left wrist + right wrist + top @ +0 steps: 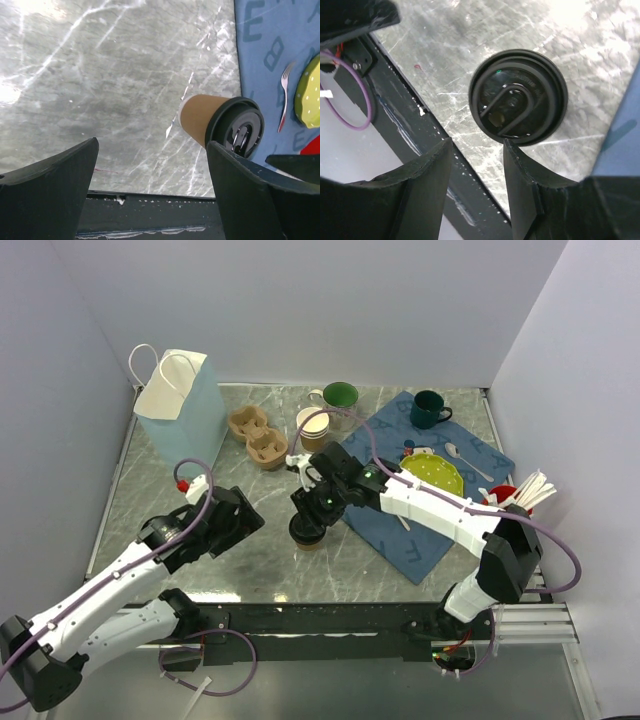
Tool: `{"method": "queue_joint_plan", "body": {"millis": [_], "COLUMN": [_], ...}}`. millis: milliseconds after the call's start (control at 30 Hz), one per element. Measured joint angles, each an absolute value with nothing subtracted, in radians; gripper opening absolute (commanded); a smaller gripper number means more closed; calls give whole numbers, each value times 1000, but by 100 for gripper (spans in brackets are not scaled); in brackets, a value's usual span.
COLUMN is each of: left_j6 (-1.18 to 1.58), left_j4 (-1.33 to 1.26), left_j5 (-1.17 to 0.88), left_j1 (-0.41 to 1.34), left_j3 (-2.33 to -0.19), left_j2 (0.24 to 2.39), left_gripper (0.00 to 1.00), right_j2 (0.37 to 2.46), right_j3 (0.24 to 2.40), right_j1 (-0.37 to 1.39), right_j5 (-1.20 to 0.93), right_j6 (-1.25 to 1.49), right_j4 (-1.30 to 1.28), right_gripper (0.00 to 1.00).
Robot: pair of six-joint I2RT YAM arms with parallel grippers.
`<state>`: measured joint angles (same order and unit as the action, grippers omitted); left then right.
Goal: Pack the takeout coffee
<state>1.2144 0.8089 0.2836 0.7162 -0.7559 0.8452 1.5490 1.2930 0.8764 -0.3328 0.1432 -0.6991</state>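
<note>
While the marble table point(270, 570) runs under both arms, the biggest thing on it is a blue mat point(395, 540). It lies just to the right of the right gripper point(312, 512) and beneath that arm. Large letters are printed on the mat, and the left wrist view lets an E and a B be read. Well beyond the left gripper point(250, 520), toward the far left corner, a pale paper bag point(180, 410) with cord handles stands upright. A pulp cup carrier point(258, 436) sits between the bag and a stack of lidless paper cups point(313, 428), which is straight beyond the right gripper. On the mat, right of that gripper, lies a yellow-green dotted plate point(433, 472); farther off stand a green mug point(340, 395) and a darker mug point(430, 408). The takeout coffee point(308, 535) stands upright on bare marble directly under the right gripper, whose jaws are part-way apart and hold nothing; the black lid point(518, 100) lies just past their tips. The cup is also just off the right fingertip point(220, 155) of the left gripper, whose jaws are spread wide and empty. A fork point(285, 92) lies on the mat beyond the cup, beside the plate.
</note>
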Motion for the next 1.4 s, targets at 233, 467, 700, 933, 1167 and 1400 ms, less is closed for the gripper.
{"method": "queue_joint_plan", "body": {"millis": [233, 467, 700, 933, 1167, 1400], "left_j6": [1216, 1221, 1224, 1224, 1219, 1216], "left_j4": [855, 923, 949, 957, 955, 947], "left_j5": [348, 432, 473, 493, 521, 525], "left_j1": [716, 715, 715, 715, 715, 715], "left_j3": [-762, -808, -808, -808, -808, -808], "left_j2": [792, 740, 675, 672, 675, 692], "left_gripper": [96, 96, 95, 95, 95, 95], "right_j2": [1565, 1603, 1641, 1641, 1641, 1685], "right_j3": [1296, 1296, 1302, 1315, 1325, 1438], "right_j1": [914, 957, 993, 999, 1002, 996], "right_j5": [-307, -252, -169, -90, -44, -7], "right_j6": [83, 75, 65, 86, 113, 95], "right_j4": [-695, -694, -699, -713, -728, -765], "right_gripper": [50, 48, 32, 4, 0, 0]}}
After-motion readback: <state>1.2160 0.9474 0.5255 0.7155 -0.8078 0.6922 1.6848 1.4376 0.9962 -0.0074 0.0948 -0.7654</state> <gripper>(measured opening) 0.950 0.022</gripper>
